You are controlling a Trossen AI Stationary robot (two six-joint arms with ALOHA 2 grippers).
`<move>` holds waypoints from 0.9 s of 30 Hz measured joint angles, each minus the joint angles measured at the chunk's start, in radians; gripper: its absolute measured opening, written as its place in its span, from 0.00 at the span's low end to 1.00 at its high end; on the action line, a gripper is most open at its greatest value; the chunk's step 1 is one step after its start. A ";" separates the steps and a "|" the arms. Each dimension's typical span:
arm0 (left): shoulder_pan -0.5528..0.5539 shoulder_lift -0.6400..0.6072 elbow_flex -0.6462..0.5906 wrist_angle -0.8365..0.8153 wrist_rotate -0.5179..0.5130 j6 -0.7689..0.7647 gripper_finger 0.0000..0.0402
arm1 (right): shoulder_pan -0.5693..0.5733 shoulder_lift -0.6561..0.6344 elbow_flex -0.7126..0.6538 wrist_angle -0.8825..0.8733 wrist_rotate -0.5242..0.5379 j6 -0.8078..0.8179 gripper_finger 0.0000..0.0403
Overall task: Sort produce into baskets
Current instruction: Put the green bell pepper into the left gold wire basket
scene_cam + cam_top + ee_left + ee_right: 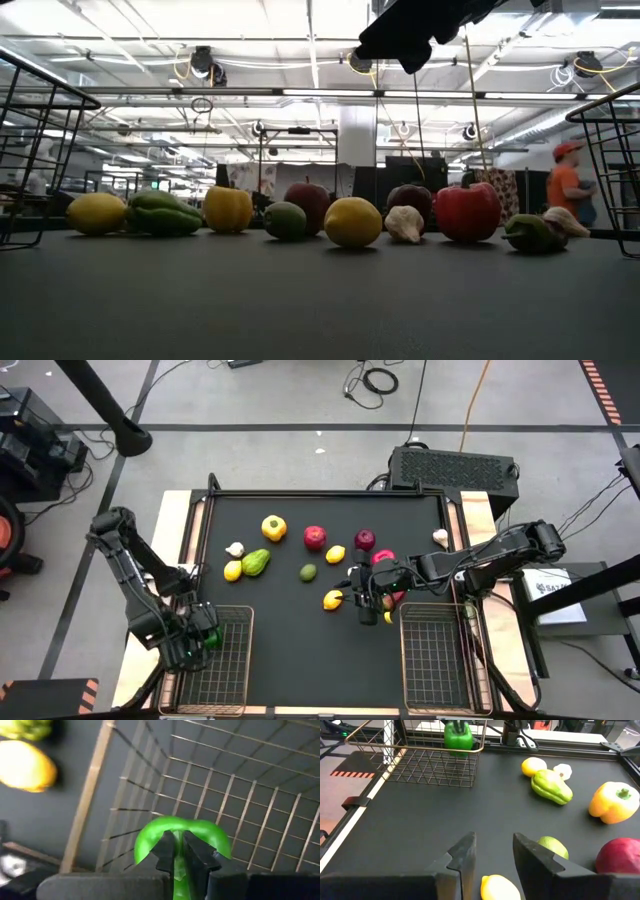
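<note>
My left gripper point(207, 638) is shut on a bright green pepper point(150, 837) and holds it over the left wire basket point(250, 660), whose mesh point(240, 795) lies below it. In the right wrist view the pepper point(457, 737) hangs at about rim height. My right gripper point(492, 855) hovers open above the table's middle right, over a lemon point(500, 889), with nothing between its fingers. The remaining produce lies on the black mat: a yellow pepper point(274, 528), red apples point(315, 538), a lime point(308, 572), a pale green chayote point(256, 562), lemons and garlic. My left gripper pinches the green pepper at the middle of its top point(178, 870) between its two fingers point(165, 851). The fingers come from above, pointing steeply down. The pepper hangs below them over the inside of the left basket, clear of the mesh floor.
The right basket point(402, 660) stands at the near right beside my right arm. A red pepper point(383, 558) and a garlic bulb point(440, 537) lie near that arm. The mat's near middle, between the two baskets, is bare. A person point(568, 185) stands in the room behind.
</note>
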 joint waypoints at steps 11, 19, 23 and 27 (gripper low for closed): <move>-0.003 0.000 -0.112 0.052 0.021 -0.079 0.07 | 0.000 0.000 0.000 0.000 0.000 0.000 0.30; -0.003 0.000 -0.115 0.057 0.023 -0.106 0.22 | 0.000 0.000 0.000 0.000 0.000 0.000 0.30; -0.002 0.000 -0.101 0.049 0.036 -0.104 0.27 | 0.000 0.000 0.000 0.000 0.000 0.001 0.30; -0.002 -0.013 -0.050 -0.003 0.103 -0.100 0.28 | 0.000 0.000 0.000 0.000 0.000 0.003 0.30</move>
